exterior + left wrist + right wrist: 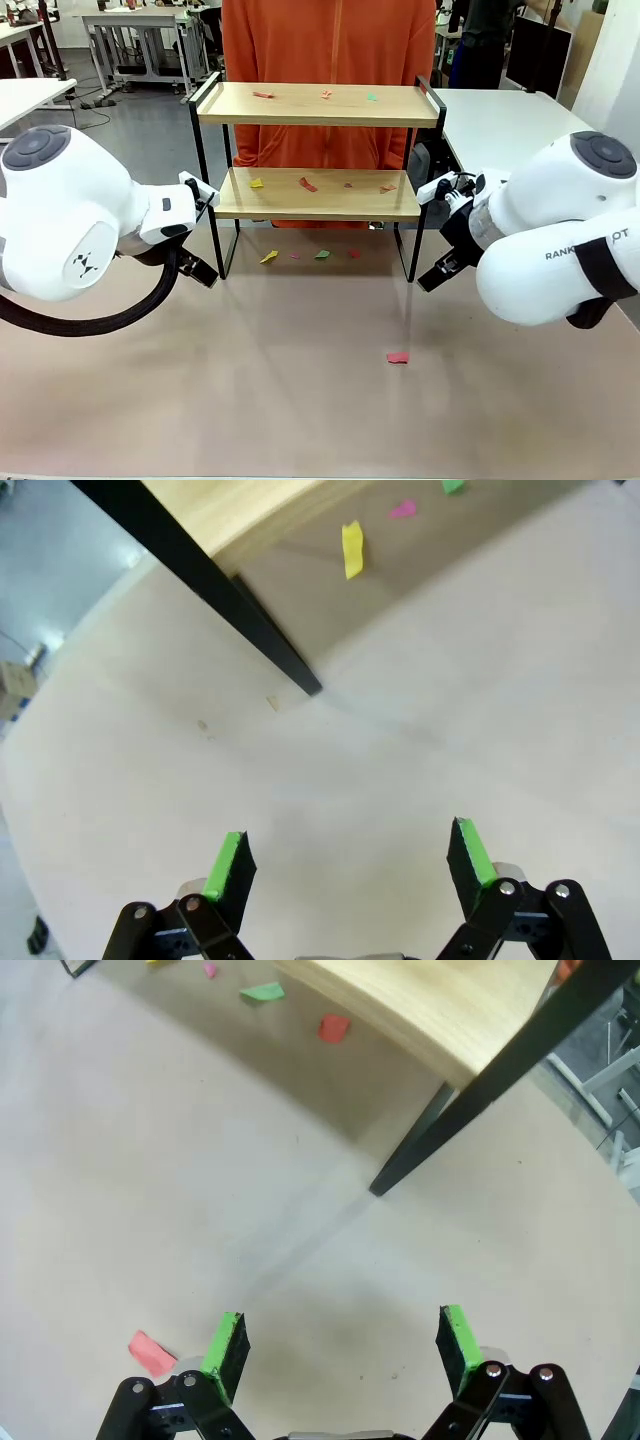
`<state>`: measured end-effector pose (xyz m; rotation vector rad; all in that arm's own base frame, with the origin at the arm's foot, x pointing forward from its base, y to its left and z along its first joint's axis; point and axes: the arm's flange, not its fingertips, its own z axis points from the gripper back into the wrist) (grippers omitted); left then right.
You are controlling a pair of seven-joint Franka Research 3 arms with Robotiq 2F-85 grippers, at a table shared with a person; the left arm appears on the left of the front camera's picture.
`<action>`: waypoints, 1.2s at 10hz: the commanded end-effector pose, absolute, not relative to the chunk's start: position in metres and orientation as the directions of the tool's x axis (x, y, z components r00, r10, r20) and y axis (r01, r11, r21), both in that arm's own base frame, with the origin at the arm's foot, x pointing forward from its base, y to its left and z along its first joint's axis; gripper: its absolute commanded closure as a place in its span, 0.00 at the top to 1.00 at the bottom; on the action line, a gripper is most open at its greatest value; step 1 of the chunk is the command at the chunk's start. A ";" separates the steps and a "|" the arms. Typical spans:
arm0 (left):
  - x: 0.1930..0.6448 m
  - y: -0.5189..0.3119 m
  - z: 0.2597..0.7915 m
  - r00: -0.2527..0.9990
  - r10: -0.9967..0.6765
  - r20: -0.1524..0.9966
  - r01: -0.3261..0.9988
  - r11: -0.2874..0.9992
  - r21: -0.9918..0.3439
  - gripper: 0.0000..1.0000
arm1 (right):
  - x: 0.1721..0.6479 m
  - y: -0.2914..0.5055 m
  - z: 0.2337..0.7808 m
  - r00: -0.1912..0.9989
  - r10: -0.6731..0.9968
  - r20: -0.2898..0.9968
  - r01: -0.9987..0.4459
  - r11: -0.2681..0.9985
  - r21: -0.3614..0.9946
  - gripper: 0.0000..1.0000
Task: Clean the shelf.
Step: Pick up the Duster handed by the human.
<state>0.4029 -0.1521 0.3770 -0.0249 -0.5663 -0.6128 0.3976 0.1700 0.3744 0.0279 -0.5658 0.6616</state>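
The shelf (318,105) stands mid-table, a two-tier rack of light wooden boards in a black frame. Small coloured paper scraps lie on its top board (263,95), on its lower board (308,184) and on the table under it (269,257). One red scrap (398,357) lies alone in front. My left gripper (348,860) hovers open over bare table near the shelf's left front leg (270,645). My right gripper (342,1342) is open near the right front leg (440,1120), with the red scrap (151,1352) beside its left finger.
A person in an orange top (328,40) stands right behind the shelf. A white table (505,125) adjoins at the right. Yellow, pink and green scraps (352,548) lie under the shelf. Open tabletop (300,400) stretches in front.
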 end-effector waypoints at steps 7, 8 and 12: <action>0.450 -0.019 0.483 0.402 -0.627 0.668 0.884 0.456 -0.104 1.00 | 0.478 0.050 0.476 0.448 0.621 0.643 -0.842 0.535 0.070 1.00; 0.459 -0.001 0.476 0.357 -0.616 0.703 0.905 0.415 -0.096 1.00 | 0.488 0.026 0.470 0.365 0.617 0.698 -0.893 0.443 0.076 1.00; 0.458 0.027 0.446 0.328 -0.637 0.697 0.907 0.420 -0.043 1.00 | 0.501 -0.020 0.433 0.499 0.435 0.750 -0.776 0.610 0.162 1.00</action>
